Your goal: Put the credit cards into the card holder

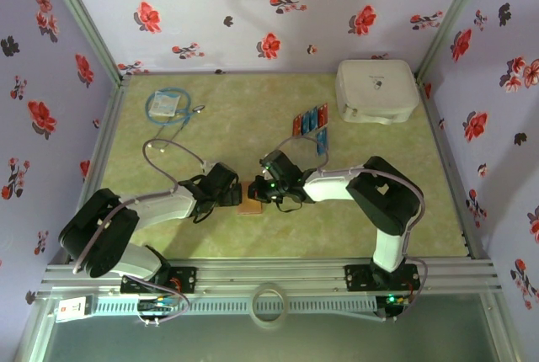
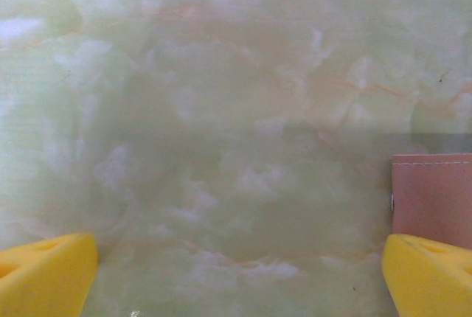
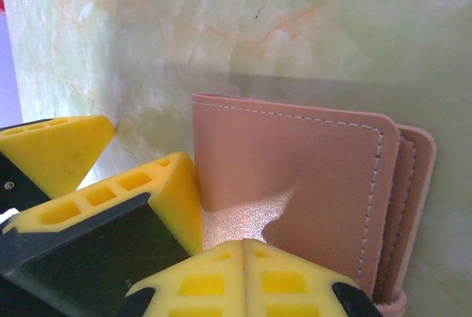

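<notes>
Floral-walled booth, green marble table. Card holder folded, centre frame; credit cards upper right, well apart. Left fingers wide open, empty, beside holder edge. Right fingers closed, tips on cover. Best: pin one flap, spread other before fetching cards.

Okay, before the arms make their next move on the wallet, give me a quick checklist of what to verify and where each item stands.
1. Card holder opened for loading: not ok, it lies folded shut.
2. Left gripper ready: ok, jaws wide, nothing between them.
3. Right gripper has a flap pinched: cannot tell; it is shut with its tips at the holder.
4. Credit cards free to pick: ok, grouped on the table, none held.
5. White box apart from the cards: ok.
</notes>
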`<action>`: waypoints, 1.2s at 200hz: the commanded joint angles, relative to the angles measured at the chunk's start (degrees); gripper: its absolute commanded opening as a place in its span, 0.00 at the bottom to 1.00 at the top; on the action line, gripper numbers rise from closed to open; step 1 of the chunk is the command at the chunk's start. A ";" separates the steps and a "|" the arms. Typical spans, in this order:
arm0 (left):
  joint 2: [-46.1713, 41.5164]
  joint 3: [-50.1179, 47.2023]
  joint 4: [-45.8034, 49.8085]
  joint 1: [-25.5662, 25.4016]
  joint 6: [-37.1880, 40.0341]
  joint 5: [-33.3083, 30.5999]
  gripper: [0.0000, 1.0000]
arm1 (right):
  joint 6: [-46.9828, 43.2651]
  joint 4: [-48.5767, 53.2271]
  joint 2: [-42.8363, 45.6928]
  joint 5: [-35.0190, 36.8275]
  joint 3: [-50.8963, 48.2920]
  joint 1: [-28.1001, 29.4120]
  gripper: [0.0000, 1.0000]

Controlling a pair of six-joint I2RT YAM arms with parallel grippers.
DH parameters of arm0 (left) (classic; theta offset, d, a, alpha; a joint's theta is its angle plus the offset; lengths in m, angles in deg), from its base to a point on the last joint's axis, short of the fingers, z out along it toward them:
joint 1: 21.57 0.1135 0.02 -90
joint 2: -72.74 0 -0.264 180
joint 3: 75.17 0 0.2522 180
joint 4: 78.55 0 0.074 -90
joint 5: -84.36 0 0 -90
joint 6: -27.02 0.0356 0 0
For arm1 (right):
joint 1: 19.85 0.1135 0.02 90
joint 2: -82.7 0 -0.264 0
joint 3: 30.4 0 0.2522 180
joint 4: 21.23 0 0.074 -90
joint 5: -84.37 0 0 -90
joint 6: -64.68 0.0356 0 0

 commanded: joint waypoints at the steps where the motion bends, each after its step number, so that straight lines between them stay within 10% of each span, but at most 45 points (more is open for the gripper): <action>1: -1.00 0.92 2.76 -0.41 1.27 0.65 1.00 | 1.04 7.16 -3.51 3.63 -3.58 -1.48 0.00; 240: 6.70 2.78 0.71 2.30 3.03 3.29 1.00 | -0.47 6.50 1.84 1.78 0.32 -1.44 0.00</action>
